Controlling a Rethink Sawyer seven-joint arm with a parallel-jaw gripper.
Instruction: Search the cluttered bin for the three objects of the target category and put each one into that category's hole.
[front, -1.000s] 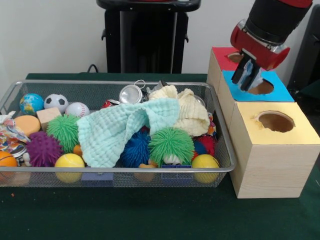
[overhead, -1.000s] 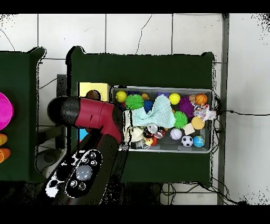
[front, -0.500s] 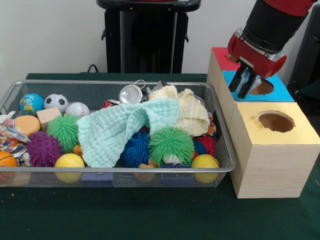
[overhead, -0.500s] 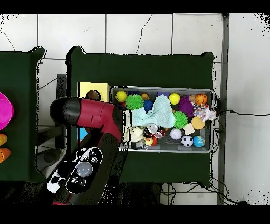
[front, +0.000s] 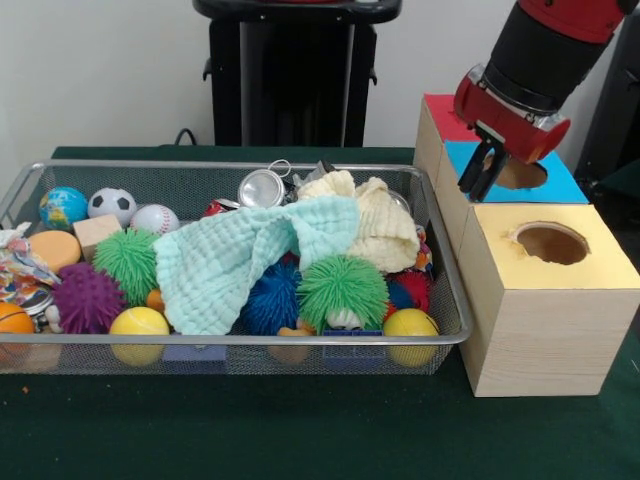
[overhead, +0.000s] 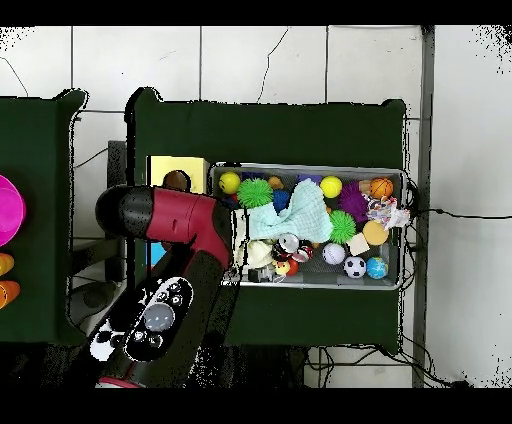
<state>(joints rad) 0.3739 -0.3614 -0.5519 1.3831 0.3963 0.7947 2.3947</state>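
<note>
My gripper (front: 480, 173) hangs over the left edge of the blue top, just left of the blue hole (front: 524, 176). It is closed, and nothing shows between its dark fingers (front: 469, 178). The wooden box (front: 540, 320) has a red top (front: 445, 108), a blue top and a yellow top with its own hole (front: 551, 243). The wire bin (front: 240, 340) holds a mint cloth (front: 240, 260), a cream cloth (front: 378, 228), spiky balls (front: 342, 290), yellow balls (front: 139, 323) and a can (front: 262, 188). In the overhead view the arm (overhead: 170, 215) hides the gripper and most of the box.
At the bin's left end lie a globe ball (front: 63, 206), a soccer ball (front: 112, 204), a baseball (front: 154, 219), a purple spiky ball (front: 88, 298) and a basketball (front: 12, 320). A black stand (front: 295, 80) rises behind the bin. The bin's rim (overhead: 300, 167) borders the yellow top (overhead: 178, 168).
The gripper has moved a little left and down from over the blue hole. The pale thing between its fingers a second ago no longer shows. The bin's contents have not moved.
</note>
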